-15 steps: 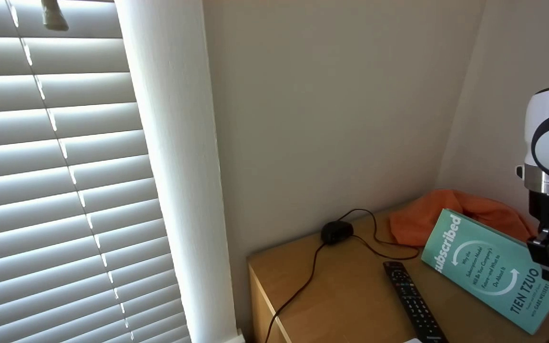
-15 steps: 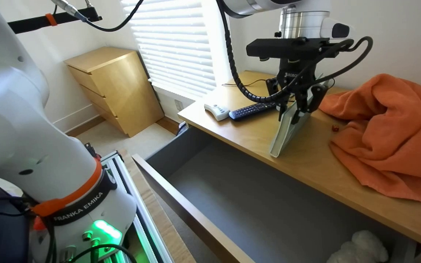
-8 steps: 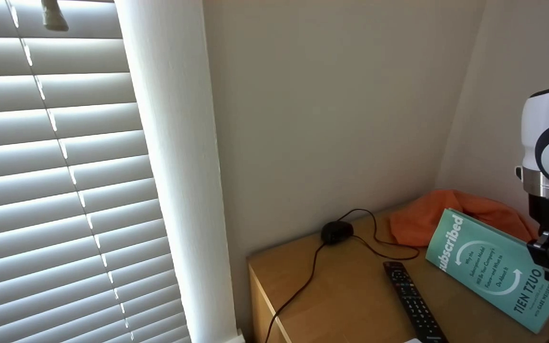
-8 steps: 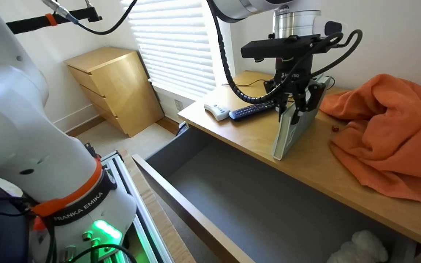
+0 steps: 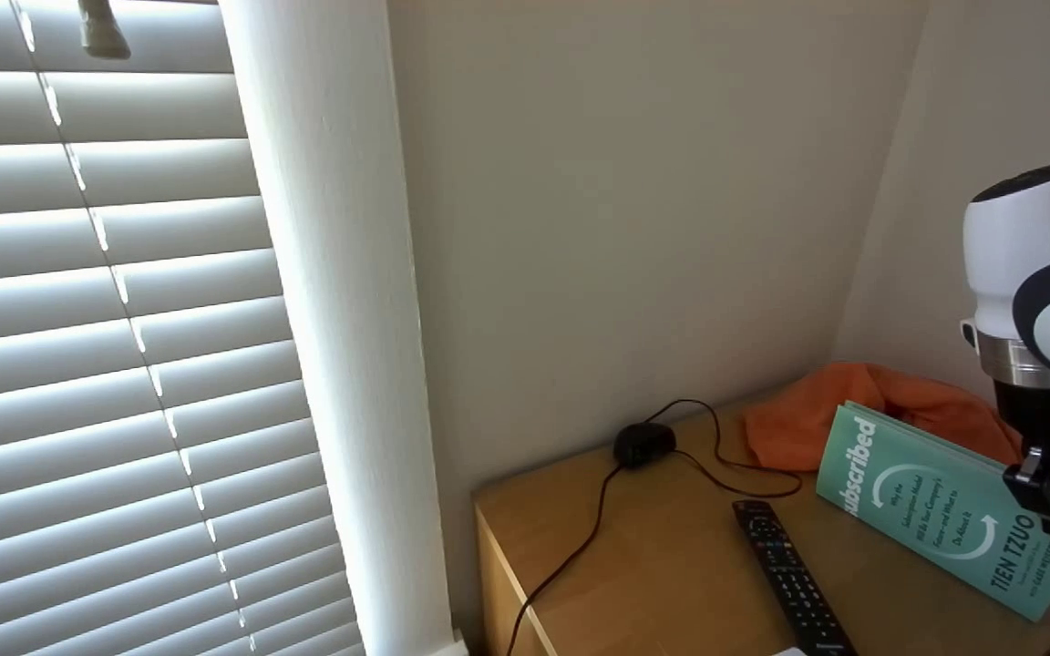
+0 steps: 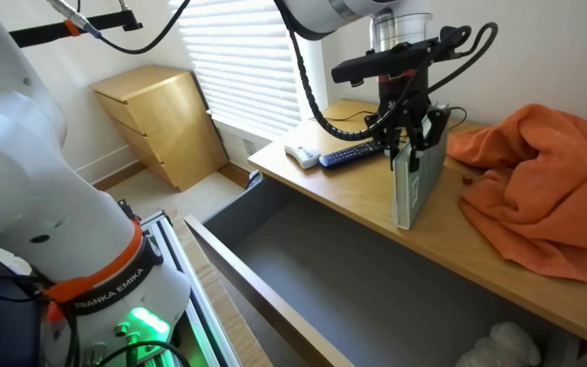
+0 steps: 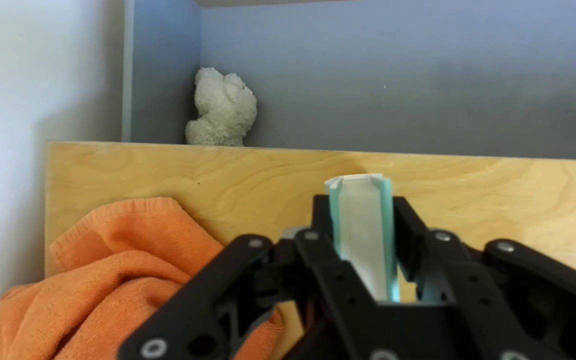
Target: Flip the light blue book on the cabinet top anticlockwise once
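1. Your pincer [image 6: 404, 162] grips the light blue book [image 5: 940, 510] from both covers; the book stands on edge, nearly upright, right of centre in both exterior views.
2. Slip risk: the hold sits toward the book's right end in an exterior view, so the long free part may pivot as you rotate.
3. Wrong-landing risk: release this near vertical and the book could topple to either side, possibly undoing the flip.
4. Drop risk: the lower corner is near the front edge of the surface [image 6: 344, 188], with the pulled-out drawer [image 6: 314, 244] beyond, lower centre; drifting that way could lose the book.
5. Snag risk: the orange cloth [image 6: 543, 193] lies near, right of frame; a wide swing may catch it.
6. Unclear: whether the lower edge touches the surface. The wrist view gives you only a pale edge, pages or spine undetermined. In an exterior view the right margin crops the pincer.
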Available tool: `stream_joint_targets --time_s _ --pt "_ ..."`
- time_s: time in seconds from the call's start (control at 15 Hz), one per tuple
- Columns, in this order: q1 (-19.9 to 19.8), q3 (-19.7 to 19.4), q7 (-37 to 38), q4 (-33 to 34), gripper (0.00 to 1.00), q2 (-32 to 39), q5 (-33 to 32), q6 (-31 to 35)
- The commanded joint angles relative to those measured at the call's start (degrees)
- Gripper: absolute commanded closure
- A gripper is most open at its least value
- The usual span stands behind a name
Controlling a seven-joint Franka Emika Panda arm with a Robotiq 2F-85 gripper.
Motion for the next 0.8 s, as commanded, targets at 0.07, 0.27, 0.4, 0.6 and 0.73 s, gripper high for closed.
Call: stream_joint_targets --time_s 0.07,0.27,0.4,0.6,0.73 --pt "1.97 1.38 3.73 -1.16 0.92 -0.03 -6.06 -2.28" --pt "2.32 2.02 3.95 -1.53 0.92 0.91 -6.3 -2.44" --pt "2.47 2.2 3.72 -2.13 0.92 1.86 -5.8 -2.22" --pt "2.5 2.2 4.03 -2.76 0.92 3.05 -5.32 -2.04" --pt "2.52 2.18 4.07 -2.82 0.92 3.41 -5.2 -1.84"
